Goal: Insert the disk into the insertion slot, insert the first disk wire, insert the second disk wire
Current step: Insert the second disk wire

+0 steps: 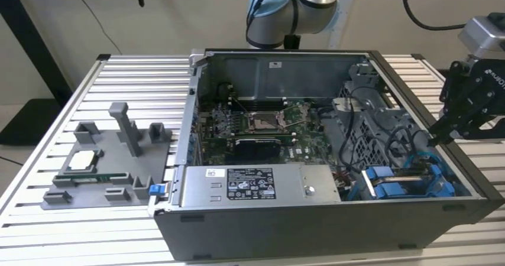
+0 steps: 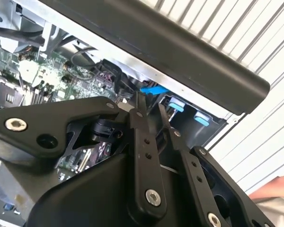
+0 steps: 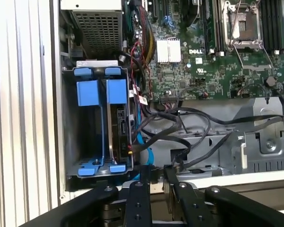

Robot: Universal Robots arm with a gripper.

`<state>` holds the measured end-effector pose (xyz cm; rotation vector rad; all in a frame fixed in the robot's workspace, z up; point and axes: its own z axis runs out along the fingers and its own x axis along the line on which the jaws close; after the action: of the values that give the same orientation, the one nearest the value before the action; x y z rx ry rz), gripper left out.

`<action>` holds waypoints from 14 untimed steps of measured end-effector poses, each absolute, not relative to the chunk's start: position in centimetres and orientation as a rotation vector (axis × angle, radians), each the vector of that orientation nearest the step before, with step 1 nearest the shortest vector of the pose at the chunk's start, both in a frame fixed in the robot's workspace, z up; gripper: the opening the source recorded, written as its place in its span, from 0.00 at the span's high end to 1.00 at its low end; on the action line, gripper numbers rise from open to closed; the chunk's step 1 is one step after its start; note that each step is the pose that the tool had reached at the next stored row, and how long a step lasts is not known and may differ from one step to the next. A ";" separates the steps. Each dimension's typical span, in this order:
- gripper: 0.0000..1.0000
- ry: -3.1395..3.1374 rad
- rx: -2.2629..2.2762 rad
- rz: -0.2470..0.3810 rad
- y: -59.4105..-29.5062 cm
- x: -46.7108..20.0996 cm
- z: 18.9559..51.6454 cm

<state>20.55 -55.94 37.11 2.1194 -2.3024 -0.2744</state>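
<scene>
One black tool [image 3: 156, 170], its grip open and empty, hangs over the rim of the open grey computer case [image 1: 316, 230] near the blue-framed silver-grey disk [image 3: 117, 125] standing in the grey sheet-metal insertion slot [image 3: 70, 132].

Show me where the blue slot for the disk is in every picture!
Exterior view: the insertion slot sits in the case's near corner, at the exterior view's right, below the claw.
First wrist view: the slot lies between the perforated cage and the claw.
Second wrist view: its blue clips peek out just past the claw.
Shared landmark: the green circuit board.
</scene>
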 end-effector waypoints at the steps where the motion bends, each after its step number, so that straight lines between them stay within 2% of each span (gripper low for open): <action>1: 0.00 -2.297 2.113 -0.284 -55.9 20.7 37.1; 13: 0.00 -2.279 2.093 -0.316 -55.9 21.3 36.4; 14: 1.00 -2.279 2.093 -0.316 -55.9 21.3 36.4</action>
<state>21.35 -55.94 36.41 2.0931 -2.2790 -0.3164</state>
